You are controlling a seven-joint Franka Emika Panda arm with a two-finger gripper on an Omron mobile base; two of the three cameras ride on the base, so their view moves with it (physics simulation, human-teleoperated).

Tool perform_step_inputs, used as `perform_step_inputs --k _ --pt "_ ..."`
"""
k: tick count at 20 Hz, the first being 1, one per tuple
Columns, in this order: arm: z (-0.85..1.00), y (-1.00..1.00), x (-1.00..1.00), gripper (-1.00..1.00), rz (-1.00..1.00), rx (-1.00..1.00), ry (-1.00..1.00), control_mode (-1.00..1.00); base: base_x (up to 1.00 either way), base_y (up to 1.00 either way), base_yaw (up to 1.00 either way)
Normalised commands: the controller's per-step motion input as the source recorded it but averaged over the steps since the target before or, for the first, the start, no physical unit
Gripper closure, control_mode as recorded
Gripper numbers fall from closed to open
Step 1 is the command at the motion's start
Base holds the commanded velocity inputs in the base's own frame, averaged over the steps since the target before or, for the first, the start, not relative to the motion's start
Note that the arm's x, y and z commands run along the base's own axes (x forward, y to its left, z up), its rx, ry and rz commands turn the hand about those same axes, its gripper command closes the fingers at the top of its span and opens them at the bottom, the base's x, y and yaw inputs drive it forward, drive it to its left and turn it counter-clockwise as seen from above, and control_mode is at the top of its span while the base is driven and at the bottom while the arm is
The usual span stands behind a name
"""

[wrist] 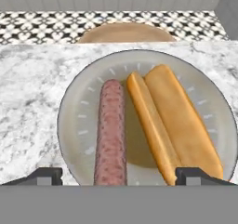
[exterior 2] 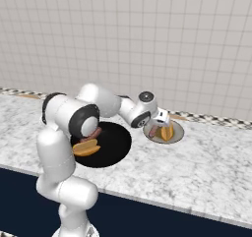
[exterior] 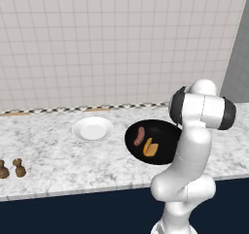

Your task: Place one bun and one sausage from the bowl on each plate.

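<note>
Over the tan plate (wrist: pixel 74 121), the pincer (wrist: pixel 118 175) hangs spread above a sausage (wrist: pixel 110 132) and bun (wrist: pixel 174 121) lying side by side. Another sausage (exterior: pixel 139 136) and bun (exterior: pixel 150 147) lie in the bowl (exterior: pixel 165 131); the white plate (exterior: pixel 92 129) sits beside it.

Gripper (wrist: pixel 119 175): hangs directly over the round, shallow plate with pale tan-grey rim and brownish centre (wrist: pixel 81 111); one fingertip (wrist: pixel 44 175) on each side of its near edge.
On that plate, below the hand: long mottled reddish-brown sausage (wrist: pixel 110 132) to one side, split golden-orange bun (wrist: pixel 174 121) just beside it on the other, both lying lengthwise away from the hand.
Beyond the plate: flat tan disc (wrist: pixel 125 32) at the counter's back edge.
Beside the hand, toward the arm's base: wide, shallow, round black bowl (exterior: pixel 165 153), holding a second sausage (exterior: pixel 139 136) and a second bun (exterior: pixel 150 148) side by side.
Past the bowl, farther from the hand: round glossy white plate (exterior: pixel 93 129).
Farthest off along the counter: two small brown knobbed shakers (exterior: pixel 19 168), near the front edge.
</note>
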Motion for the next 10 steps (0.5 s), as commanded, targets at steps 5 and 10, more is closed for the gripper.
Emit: perform_step_inputs --k 5,10 --pt "0.96 0.88 -0.97 -1.00 0.00 0.06 0.02 -1.00 0.00 0.00 0.00" --pt "0.99 1.00 -0.66 -1.00 0.00 0.09 0.15 -1.00 0.00 0.00 0.00"
